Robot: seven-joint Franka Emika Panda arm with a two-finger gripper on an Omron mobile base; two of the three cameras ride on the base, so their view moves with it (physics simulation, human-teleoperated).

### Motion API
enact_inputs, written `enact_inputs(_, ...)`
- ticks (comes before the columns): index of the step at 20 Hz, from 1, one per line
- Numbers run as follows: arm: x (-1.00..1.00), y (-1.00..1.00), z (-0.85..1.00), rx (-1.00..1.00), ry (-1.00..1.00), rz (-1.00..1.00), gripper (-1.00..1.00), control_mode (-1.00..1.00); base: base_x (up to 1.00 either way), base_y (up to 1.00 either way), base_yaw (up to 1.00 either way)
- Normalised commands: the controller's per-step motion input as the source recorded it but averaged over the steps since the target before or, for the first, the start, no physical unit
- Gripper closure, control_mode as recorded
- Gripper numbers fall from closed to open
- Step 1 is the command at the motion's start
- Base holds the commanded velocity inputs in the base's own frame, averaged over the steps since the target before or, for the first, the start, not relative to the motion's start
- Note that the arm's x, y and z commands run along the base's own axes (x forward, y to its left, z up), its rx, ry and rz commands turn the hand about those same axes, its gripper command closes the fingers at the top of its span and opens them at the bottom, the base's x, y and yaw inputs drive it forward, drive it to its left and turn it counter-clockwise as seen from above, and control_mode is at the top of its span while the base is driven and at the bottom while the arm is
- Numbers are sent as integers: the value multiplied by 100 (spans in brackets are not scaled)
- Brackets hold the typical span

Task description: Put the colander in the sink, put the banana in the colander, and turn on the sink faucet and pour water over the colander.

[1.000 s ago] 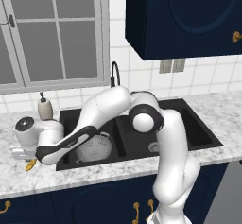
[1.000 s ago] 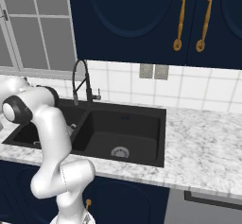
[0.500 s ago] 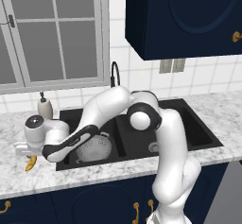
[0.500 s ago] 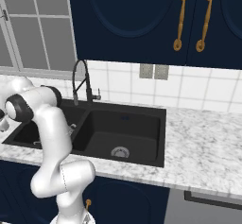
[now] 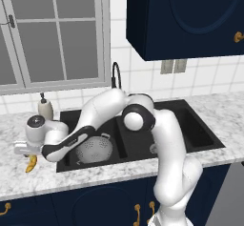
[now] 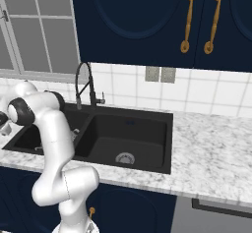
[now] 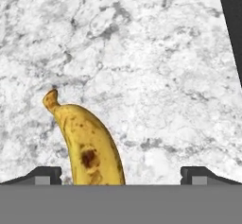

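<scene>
Colander already sitting in the left basin of the sink, nothing in it yet as far as visible, so banana step next by the look of it. Banana lying flat on the marble table just left of the sink, well apart from the colander. Gripper hanging right over it, fingers spread as wide as they go, pinching nothing. In the hand view, banana between the two tips but shoved toward the left one, not centered, big empty gap on the right side. Long axis running roughly away from the hand, stem end far up and leaning a bit left, curved body coming back down under the fingers, so more or less crosswise to the closing line, which looks decent for a pinch across the width. Probably wants a small nudge sideways to center before dropping, otherwise left tip likely to land on the fruit instead of beside it. From the left base view, most of the banana peeking out below the hand. Faucet standing behind the basins, no water running.
</scene>
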Motion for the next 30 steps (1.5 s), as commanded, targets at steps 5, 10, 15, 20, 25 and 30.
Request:
enact_inputs(5,1,32,-1,3,2,0,-100,-100,0,0,0)
enact_inputs(10,0,6,-21,0,7,0,-100,-100,0,0,0)
enact_inputs(15,-2,0,-33,0,7,0,-100,-100,0,0,0)
enact_inputs(20,-20,-12,-29,0,0,0,100,-100,0,0,0)
enact_inputs(25,-33,-34,-12,-4,-2,0,100,-100,0,0,0)
enact_inputs(30,-28,-52,20,0,-2,0,100,-100,0,0,0)
